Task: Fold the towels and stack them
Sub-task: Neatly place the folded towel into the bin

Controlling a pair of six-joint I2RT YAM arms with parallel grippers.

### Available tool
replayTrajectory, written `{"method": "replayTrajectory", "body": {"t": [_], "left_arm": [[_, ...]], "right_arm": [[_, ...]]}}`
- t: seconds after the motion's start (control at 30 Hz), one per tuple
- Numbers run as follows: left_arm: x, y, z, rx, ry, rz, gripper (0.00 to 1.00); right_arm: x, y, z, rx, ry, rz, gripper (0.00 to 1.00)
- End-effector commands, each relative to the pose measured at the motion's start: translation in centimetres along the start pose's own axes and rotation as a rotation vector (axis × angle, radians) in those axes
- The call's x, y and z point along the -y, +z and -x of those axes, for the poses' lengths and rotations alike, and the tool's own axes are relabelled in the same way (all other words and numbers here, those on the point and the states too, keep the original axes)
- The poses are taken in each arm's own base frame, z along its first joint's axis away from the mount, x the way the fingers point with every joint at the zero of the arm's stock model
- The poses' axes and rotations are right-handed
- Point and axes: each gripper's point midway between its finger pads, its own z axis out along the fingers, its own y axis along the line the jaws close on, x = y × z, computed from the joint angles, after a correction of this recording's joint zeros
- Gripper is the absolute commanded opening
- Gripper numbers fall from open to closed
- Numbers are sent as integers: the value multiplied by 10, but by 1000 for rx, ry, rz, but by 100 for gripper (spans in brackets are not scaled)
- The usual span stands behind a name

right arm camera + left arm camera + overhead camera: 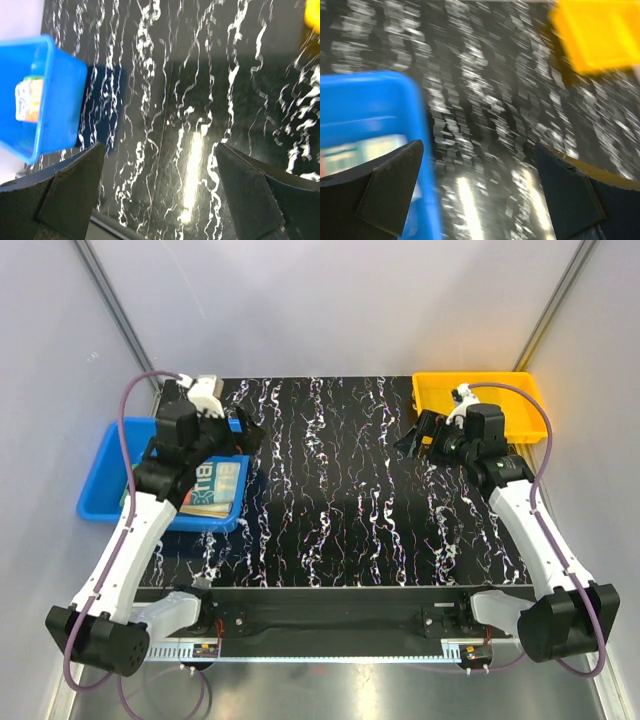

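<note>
The left claw (243,433) is open: in its wrist view the two black fingers (385,190) stand far apart and there is nothing between them. It hangs over the 9 o'clock side of the black counter (340,500) with white veins, just beside the blue bin (100,485). In this bin lies a folded towel (213,487), pale with large coloured letters on it. The arm hides a part of it, and I cannot tell if other cloths are under it. The right claw (425,437) is open too, its fingers (250,195) wide and empty. It is at about 2 o'clock of the counter, at the near-left corner of the yellow bin (500,388). The left wrist view is blurred.
</note>
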Motion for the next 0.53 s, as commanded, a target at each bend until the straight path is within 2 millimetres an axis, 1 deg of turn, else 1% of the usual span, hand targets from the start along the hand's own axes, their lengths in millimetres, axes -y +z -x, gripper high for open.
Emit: {"method": "replayTrajectory", "body": {"t": [0.0,0.03,0.07,0.1,0.17,0.2,0.3,0.33,0.37,0.5], "left_arm": [[52,3,-20,-26,-38,-269,99],[59,3,-21,-21,-38,-310,99],[66,2,-29,-47,-35,-363,99],[67,5,-32,-64,-33,-368,99],[66,8,-37,-82,-16,-365,99],[66,10,-37,-90,-14,-363,99],[71,8,-37,-94,-18,-390,99],[73,6,-33,-80,-21,-401,99],[76,4,-33,-75,-18,-413,99],[77,5,-32,-67,-6,-408,99]], "right_arm": [[-4,-12,28,72,-45,-40,100],[-4,-11,27,73,-39,-32,100],[-6,-10,29,84,-35,-21,100],[-10,-9,35,109,-24,-7,100],[-12,-10,37,126,-10,7,100],[-17,-11,42,152,-6,26,100],[-19,-19,49,204,-31,31,100],[-16,-19,46,206,-39,26,100],[-17,-25,49,231,-53,24,99],[-9,-30,54,269,-59,-30,100]]}}
